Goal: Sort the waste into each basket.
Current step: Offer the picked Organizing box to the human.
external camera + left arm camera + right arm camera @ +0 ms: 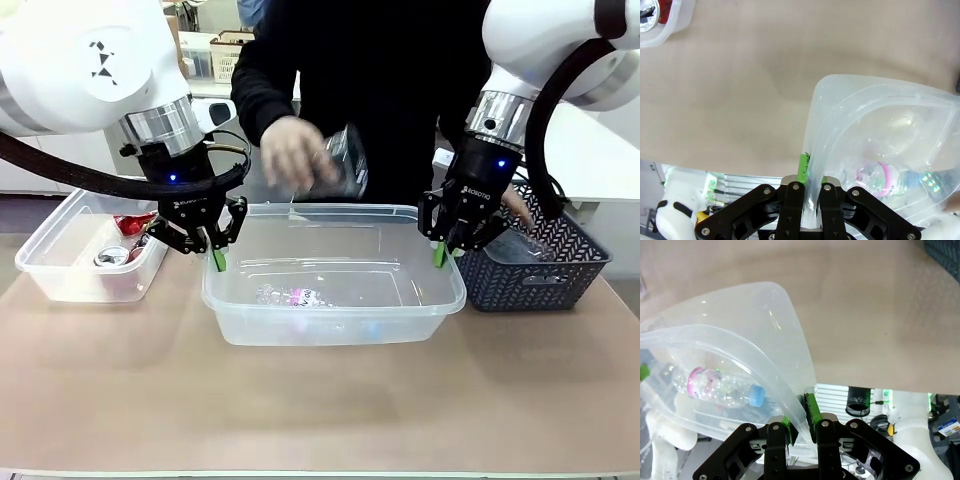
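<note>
Two grippers pinch the big tub's rim.
The left gripper (218, 258) and right gripper (441, 252) squeeze their fingers on the clear tub (330, 320); it looks light and bendy, best held by its rim.

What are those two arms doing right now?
Left tool, right tool shut on clear tub rims. Bottle inside. Person's hand holding a clear plastic container above.

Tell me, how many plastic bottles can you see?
1. One bottle lies in the middle tub. The person's hand holds a clear plastic container above that tub. The grey basket may hide more.
</note>
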